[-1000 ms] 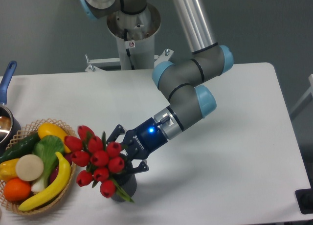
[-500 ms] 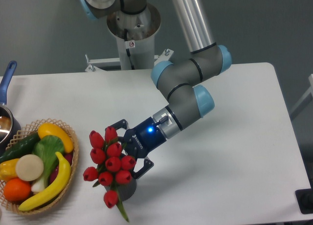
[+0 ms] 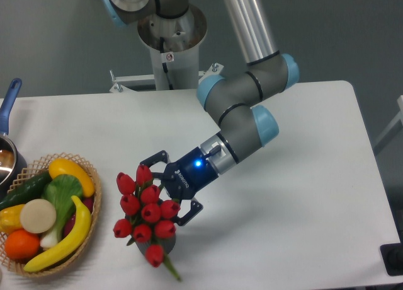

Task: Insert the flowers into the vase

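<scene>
Shifted since a second ago: flowers (image 3: 146,213) swung rightward, clear of the wicker basket (image 3: 88,236), heads now stacked more upright over the vase (image 3: 165,245); little change over the last half second beyond a slight rise of the gripper (image 3: 171,189).

Left edge: blue-handled pot (image 3: 9,107), partly cut off by the frame. Wicker basket just below it at the table's near-left corner, holding bananas (image 3: 66,236), an orange fruit (image 3: 21,244) and green vegetables.

Centre-left: red tulips, standing in the dark grey vase, one leaf trailing out toward the near table edge. Vase mostly hidden behind the blooms, close to the front edge. Bare strip of white table (image 3: 302,195) between basket rim and bouquet.

Centre: gripper angled down-left, fingers (image 3: 153,159) spread apart on either side of the stems, not clamping them.

Right: wide bare tabletop out to the far right edge.
</scene>
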`<state>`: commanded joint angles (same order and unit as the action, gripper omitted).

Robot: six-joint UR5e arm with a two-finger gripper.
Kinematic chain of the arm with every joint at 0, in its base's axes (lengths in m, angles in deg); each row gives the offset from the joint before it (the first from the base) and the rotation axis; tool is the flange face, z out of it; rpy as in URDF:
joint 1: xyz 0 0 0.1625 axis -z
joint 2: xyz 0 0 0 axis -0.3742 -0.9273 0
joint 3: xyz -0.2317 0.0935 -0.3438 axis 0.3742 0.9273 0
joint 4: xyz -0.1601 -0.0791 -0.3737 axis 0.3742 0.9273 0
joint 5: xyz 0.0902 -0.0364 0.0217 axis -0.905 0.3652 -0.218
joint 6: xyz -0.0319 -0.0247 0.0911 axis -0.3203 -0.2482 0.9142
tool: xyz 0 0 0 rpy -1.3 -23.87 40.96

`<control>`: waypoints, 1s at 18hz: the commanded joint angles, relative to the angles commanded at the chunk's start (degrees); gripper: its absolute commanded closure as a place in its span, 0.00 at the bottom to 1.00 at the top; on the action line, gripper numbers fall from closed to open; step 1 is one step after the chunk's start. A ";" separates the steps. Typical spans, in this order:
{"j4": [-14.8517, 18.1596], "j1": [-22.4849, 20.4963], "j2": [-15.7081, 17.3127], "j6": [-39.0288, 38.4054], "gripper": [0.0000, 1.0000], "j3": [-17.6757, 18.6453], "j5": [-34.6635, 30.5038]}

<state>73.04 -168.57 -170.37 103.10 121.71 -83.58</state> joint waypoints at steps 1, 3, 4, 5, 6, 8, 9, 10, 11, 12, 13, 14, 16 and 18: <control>0.00 0.00 0.09 0.00 0.00 -0.09 0.00; 0.00 -0.26 0.09 -0.18 0.00 -0.17 0.00; 0.00 -0.44 0.09 -0.18 0.00 -0.09 0.00; 0.00 -0.44 0.09 -0.26 0.00 -0.09 0.00; 0.00 -0.53 0.18 -0.70 0.00 -0.09 0.00; 0.00 -1.05 0.35 -1.67 0.00 -0.09 -0.09; 0.00 -1.32 0.44 -1.84 0.00 -0.09 -0.09; 0.00 -1.67 0.53 -2.02 0.00 0.00 -0.09; 0.09 -2.28 0.79 -2.54 0.00 0.09 -0.26; 0.00 -2.81 1.40 -2.81 0.00 0.52 -0.35; 0.09 -3.51 1.76 -2.81 0.00 0.88 -0.61; 0.09 -4.13 1.93 -2.90 0.00 1.31 -0.62; 0.17 -5.79 2.11 -2.90 0.00 1.58 -0.88; 0.18 -8.16 2.37 -3.95 0.00 1.50 -1.84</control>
<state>73.22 -176.74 -167.99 99.15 123.21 -85.42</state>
